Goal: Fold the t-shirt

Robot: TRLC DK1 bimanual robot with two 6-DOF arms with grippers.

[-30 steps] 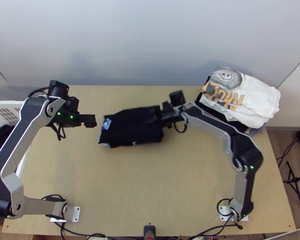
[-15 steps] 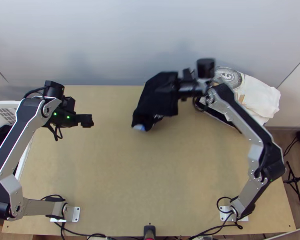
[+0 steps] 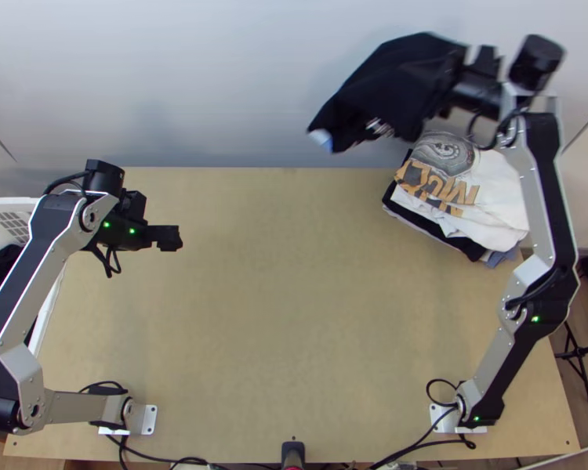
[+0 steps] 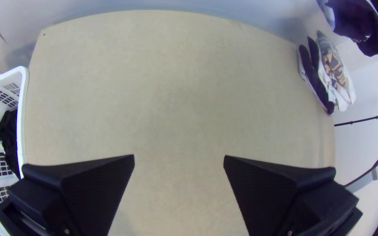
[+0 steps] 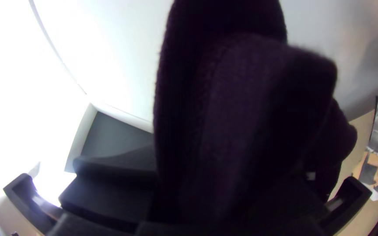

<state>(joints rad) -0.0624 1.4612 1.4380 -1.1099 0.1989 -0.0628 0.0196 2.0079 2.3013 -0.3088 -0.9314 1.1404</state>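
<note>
Pale wall (image 3: 215, 78) backs the right gripper (image 3: 452, 78), its fingers closed on a folded black t-shirt (image 3: 396, 86), while the left gripper (image 3: 168, 237) spreads empty fingers wide above the tabletop (image 3: 294, 313).

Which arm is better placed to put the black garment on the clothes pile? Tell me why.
Right, most likely: the right gripper holds the black garment up near the clothes pile; the left gripper is open and empty, across the table.

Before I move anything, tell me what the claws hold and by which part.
The right claw holds the black t-shirt by the end away from its blue patch; hem or collar, I cannot tell. The left claw holds nothing.
</note>
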